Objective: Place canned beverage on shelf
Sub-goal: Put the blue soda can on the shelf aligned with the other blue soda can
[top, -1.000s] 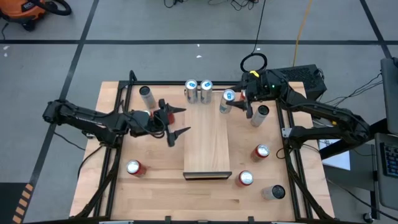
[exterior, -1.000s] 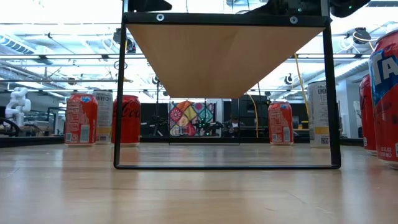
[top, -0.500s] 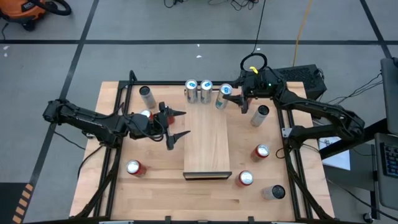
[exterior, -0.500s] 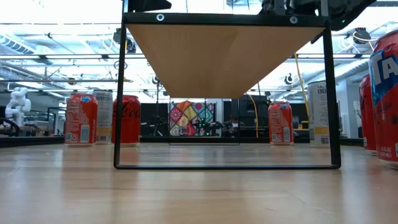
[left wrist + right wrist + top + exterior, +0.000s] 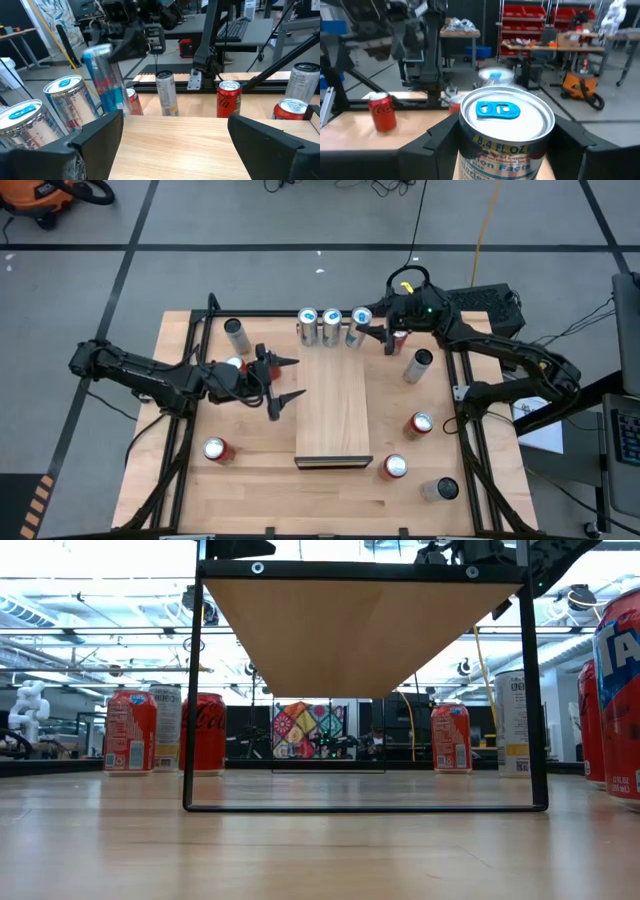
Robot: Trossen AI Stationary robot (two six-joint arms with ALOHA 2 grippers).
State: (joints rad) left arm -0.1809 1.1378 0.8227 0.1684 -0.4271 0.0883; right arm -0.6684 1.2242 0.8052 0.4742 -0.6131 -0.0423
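Top centre of the high view: right gripper (image 5: 368,335) jaws grasping blue-topped can (image 5: 359,326) at the shelf's (image 5: 333,405) far end beside two cans (image 5: 319,325). Left gripper (image 5: 287,378) released, frame left of shelf.

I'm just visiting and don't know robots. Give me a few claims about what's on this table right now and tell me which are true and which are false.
1. The right gripper holds a silver can with a blue tab. True.
2. Two silver cans already stand at the shelf's far end. True.
3. The left gripper is carrying a red can. False: its fingers are spread open and empty beside the shelf.
4. The shelf is full of cans from end to end. False: most of the panel is bare.
5. Red cans stand on the tabletop right of the shelf. True.
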